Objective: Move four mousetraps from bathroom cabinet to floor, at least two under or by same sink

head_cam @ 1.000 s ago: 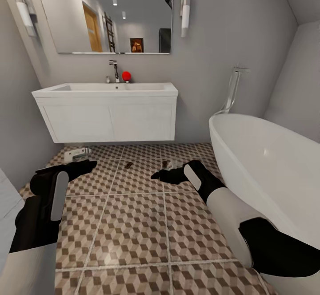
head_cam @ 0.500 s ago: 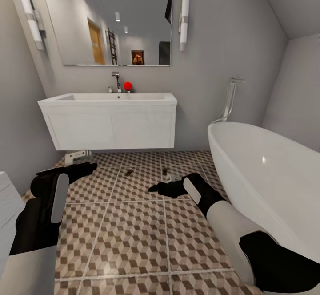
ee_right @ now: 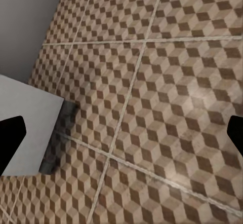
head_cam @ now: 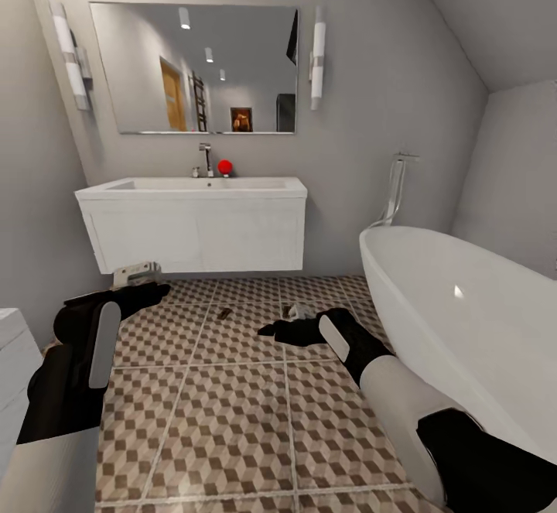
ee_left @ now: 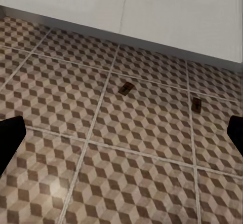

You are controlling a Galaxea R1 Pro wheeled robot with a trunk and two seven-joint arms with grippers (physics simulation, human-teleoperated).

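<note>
Both grippers hung empty, jaws apart: the left gripper (head_cam: 147,293) and the right gripper (head_cam: 271,329) low over the bathroom floor (head_cam: 232,412). Two mousetraps (ee_left: 126,87) (ee_left: 197,104) lay flat on the tiles, apart, just before one white sink unit (head_cam: 193,223). One bathtub (head_cam: 464,319) stood beside.

arms: white shells, black joints | wrists: black, grey oval panel | jaws: black

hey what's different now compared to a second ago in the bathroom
Mostly the camera: the head view has tilted up or pulled back, so the sink, mirror and bathtub sit lower in the picture. Two mousetraps stay on the bathroom floor. Both grippers, left and right, still hover empty.
</note>
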